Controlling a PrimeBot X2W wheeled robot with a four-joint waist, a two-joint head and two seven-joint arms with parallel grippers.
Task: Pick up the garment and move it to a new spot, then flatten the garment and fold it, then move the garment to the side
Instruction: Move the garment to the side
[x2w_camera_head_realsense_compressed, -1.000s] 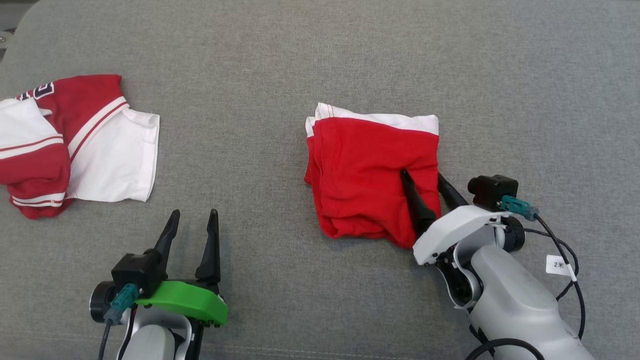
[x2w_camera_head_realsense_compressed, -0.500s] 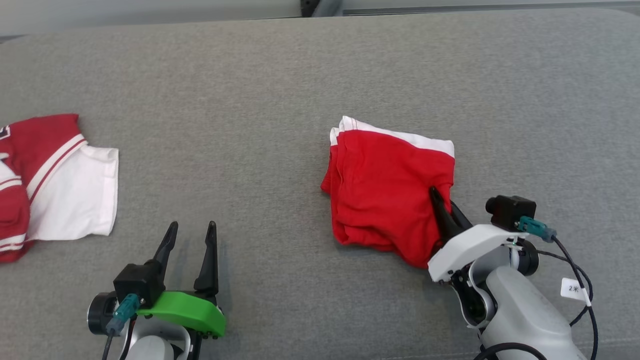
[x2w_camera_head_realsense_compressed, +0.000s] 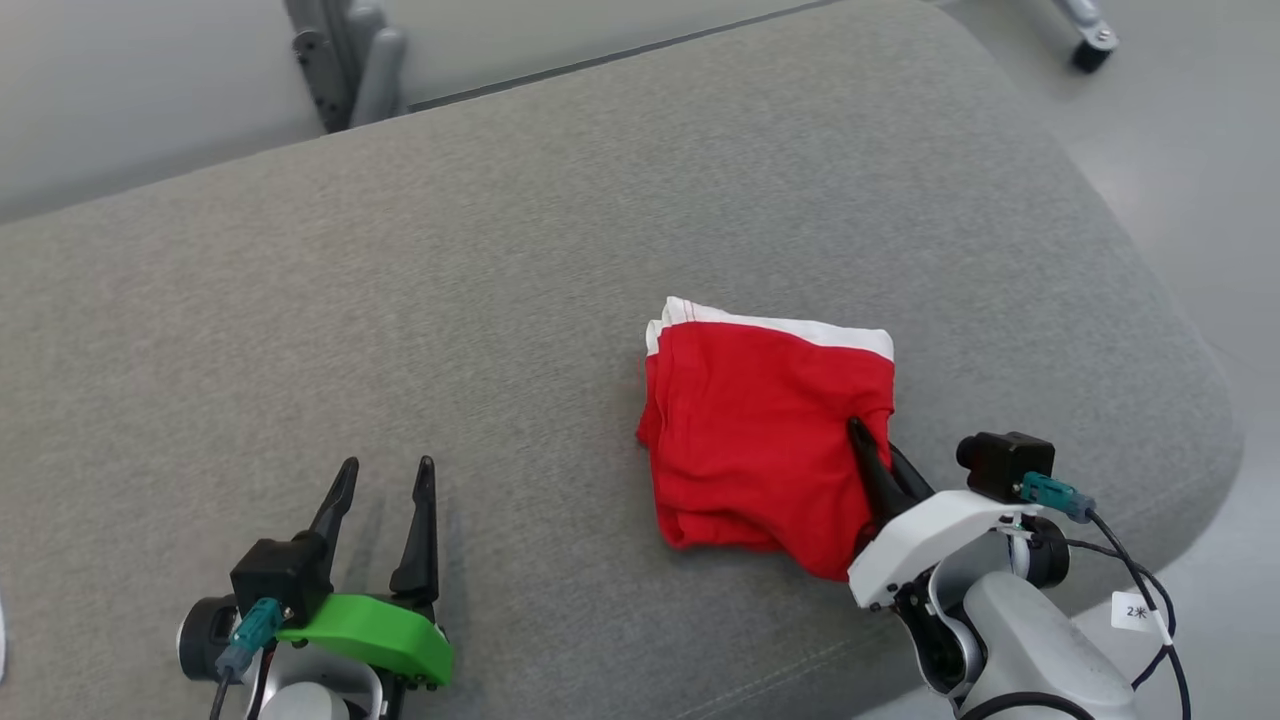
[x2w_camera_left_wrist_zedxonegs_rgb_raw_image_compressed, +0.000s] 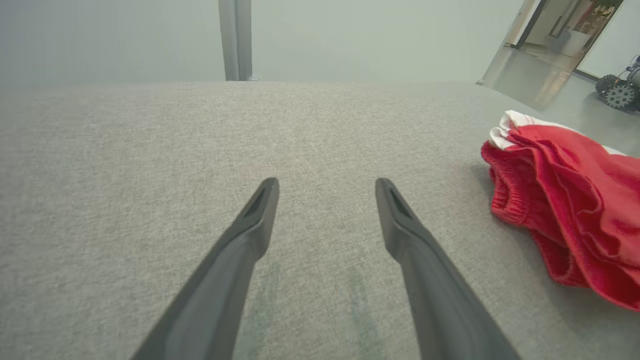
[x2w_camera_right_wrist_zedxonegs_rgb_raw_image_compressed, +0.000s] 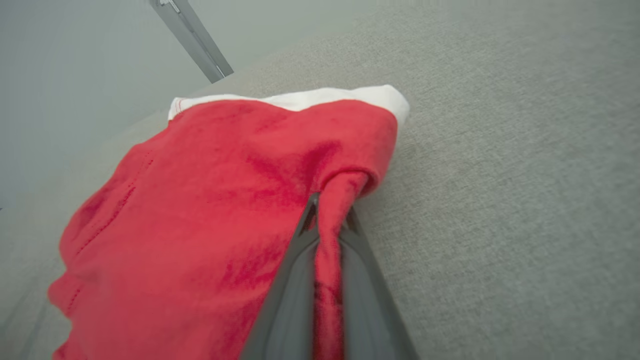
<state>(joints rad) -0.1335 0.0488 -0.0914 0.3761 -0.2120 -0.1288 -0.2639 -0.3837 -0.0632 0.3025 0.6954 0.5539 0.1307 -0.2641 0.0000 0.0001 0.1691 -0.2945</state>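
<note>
Red garment (x2w_camera_head_realsense_compressed: 760, 440), one, right end effector (x2w_camera_head_realsense_compressed: 868, 438) pinching it

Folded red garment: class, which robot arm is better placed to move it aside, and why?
Right. The right gripper is shut on an edge of the folded red garment, cloth pinched between its fingers; the left gripper stands open over bare cushion, apart from it.

I see a grey fabric cushion (x2w_camera_head_realsense_compressed: 450, 330) across the head view; a red garment (x2w_camera_head_realsense_compressed: 750, 440) lies folded on it, right of centre.
</note>
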